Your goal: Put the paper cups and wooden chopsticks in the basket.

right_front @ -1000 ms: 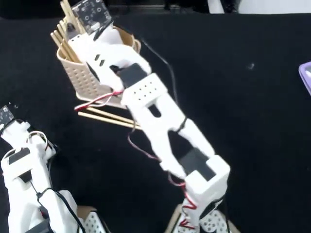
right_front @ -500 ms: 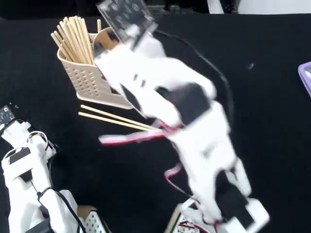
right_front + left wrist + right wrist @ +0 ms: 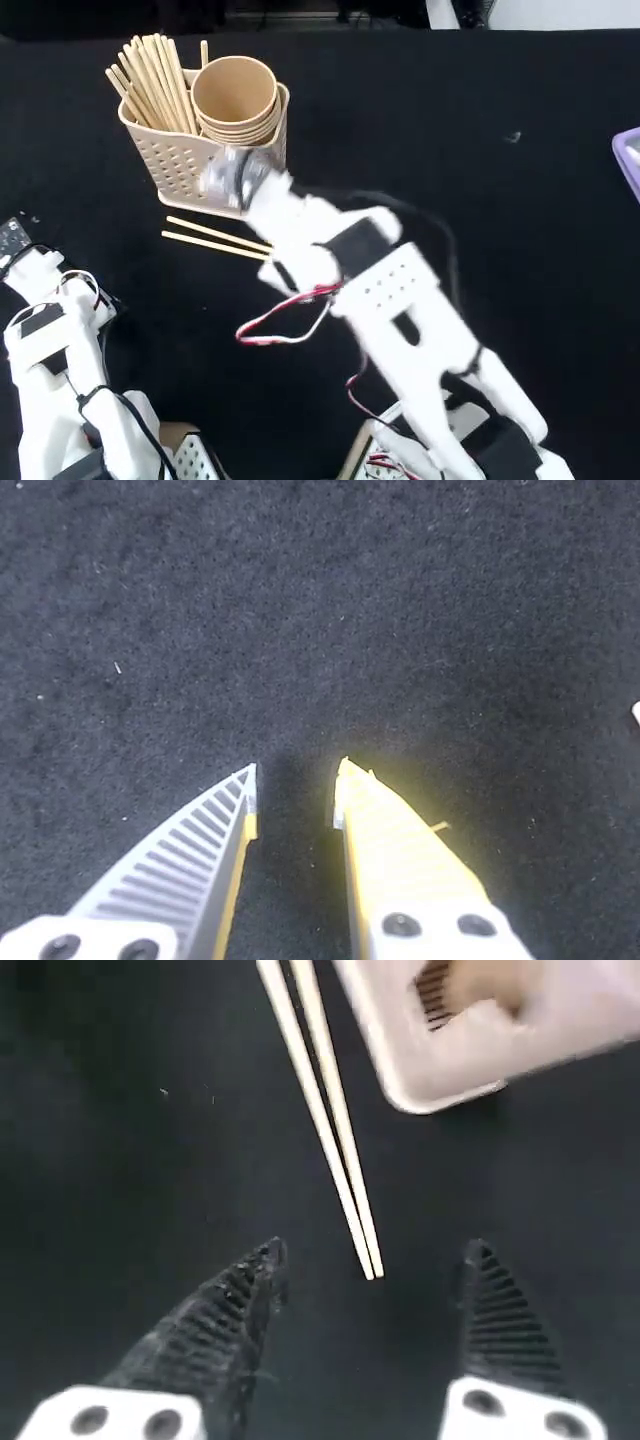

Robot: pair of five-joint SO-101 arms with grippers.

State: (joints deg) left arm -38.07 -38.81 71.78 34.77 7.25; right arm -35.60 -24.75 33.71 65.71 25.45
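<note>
Left hand (image 3: 296, 768): fingers a narrow gap apart, nothing between them. It points down at the bare black table (image 3: 300, 600). Whether the tips touch the cloth cannot be told.
Left arm (image 3: 45, 340): at the near left edge of the table, well apart from the basket. Its base is cut off by the frame edge.
Right hand (image 3: 375, 1252): fingers wide apart, holding nothing. The ends of the loose pair lie between the two fingertips and touch neither.
Right arm (image 3: 390, 300): runs from the near edge toward the basket. In the high view its wrist end covers the fingers and is hard to make out.
Basket (image 3: 170, 165): cream, perforated, upright at the far left of the table. The arm hides part of its near wall. The right wrist view cuts it down to one corner.
Paper cups (image 3: 235, 95): nested stack, mouth up, in the right part of the basket. The rims are too close together to count.
Wooden chopsticks (image 3: 155, 70): a bundle standing in the left part of the basket, ends above the rim.
Loose pair (image 3: 205, 238): two chopsticks side by side on the table, just in front of the basket and outside it. One end is hidden under the arm.
Purple object (image 3: 630, 155): cut off at the right edge; cannot be identified.
Small board (image 3: 12, 235): on the left wrist; its markings are too small to read.
</note>
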